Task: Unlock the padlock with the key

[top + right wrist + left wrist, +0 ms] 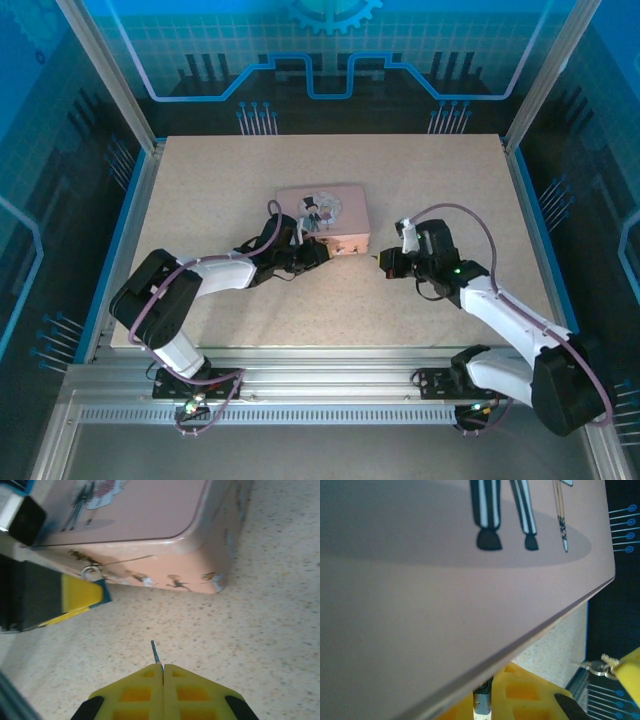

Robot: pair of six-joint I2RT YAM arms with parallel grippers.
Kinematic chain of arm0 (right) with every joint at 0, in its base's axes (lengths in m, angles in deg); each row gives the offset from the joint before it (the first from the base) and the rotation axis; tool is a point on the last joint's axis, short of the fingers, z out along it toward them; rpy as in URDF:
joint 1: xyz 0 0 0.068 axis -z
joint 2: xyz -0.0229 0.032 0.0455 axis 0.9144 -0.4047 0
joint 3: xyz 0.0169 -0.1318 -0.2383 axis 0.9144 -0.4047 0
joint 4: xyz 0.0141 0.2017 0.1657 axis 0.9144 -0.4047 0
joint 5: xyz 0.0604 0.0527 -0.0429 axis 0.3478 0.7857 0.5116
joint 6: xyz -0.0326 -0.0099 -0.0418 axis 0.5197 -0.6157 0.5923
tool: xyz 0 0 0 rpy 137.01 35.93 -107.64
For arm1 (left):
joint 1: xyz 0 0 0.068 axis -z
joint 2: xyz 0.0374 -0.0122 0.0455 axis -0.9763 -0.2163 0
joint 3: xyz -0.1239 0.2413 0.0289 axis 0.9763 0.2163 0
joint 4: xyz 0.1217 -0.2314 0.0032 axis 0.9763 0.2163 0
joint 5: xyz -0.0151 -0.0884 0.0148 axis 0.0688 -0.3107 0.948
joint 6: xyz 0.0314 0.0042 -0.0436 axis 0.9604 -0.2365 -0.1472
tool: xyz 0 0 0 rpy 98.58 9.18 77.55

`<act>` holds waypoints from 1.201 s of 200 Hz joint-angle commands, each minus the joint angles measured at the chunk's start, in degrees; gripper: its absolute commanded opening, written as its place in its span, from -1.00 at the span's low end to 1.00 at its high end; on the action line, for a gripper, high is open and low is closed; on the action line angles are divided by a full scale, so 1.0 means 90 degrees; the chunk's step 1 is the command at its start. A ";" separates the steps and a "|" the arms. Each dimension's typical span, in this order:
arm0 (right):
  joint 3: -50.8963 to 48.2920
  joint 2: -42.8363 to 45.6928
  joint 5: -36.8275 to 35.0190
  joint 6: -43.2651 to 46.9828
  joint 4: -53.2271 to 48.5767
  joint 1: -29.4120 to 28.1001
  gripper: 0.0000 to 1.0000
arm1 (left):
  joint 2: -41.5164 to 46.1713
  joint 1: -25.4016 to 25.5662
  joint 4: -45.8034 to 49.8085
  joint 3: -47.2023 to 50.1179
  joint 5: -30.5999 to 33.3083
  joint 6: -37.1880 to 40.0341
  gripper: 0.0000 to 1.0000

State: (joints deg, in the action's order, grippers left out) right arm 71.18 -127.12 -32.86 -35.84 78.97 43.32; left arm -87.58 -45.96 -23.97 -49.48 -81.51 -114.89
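My left gripper (327,252) sits against the front edge of the pink tin, its yellow fingers (527,692) shut on the small blue-grey padlock (483,704). In the right wrist view the padlock's silvery shackle (90,573) sticks out past the left gripper's yellow finger (80,594), close to the tin's side wall. My right gripper (162,666) is shut on the key (155,652), whose thin blade points forward over the table, a short way from the padlock. From the left wrist view the key's silvery head (595,667) shows beside the right gripper's yellow finger (631,667). The right gripper (384,263) hovers right of the tin.
The pink tin (323,215) with a cartoon figure on its lid lies at the table's middle, its lid (445,590) close in front of the left wrist camera. Speckled beige tabletop (240,630) lies open around the right gripper. Blue enclosure walls (60,150) surround the table.
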 commanded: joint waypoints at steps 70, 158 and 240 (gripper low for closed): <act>-0.0705 0.0114 0.1042 -0.0998 0.1914 -0.0102 -1.00 | -0.0128 -0.0029 -0.0694 0.0003 -0.0230 -0.0373 -1.00; -0.1082 -0.0251 0.0837 -0.2111 0.3283 -0.0319 -1.00 | -0.0186 -0.0029 -0.0837 -0.0075 -0.0245 -0.0516 -1.00; -0.1448 -0.0937 0.0063 -0.3037 0.4398 -0.0710 -1.00 | -0.0324 -0.0029 -0.1250 -0.0078 -0.0185 -0.0842 -1.00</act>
State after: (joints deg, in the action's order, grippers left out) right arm 59.16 -134.20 -29.14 -59.88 113.11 38.64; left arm -89.81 -45.96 -30.26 -49.44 -81.81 -119.96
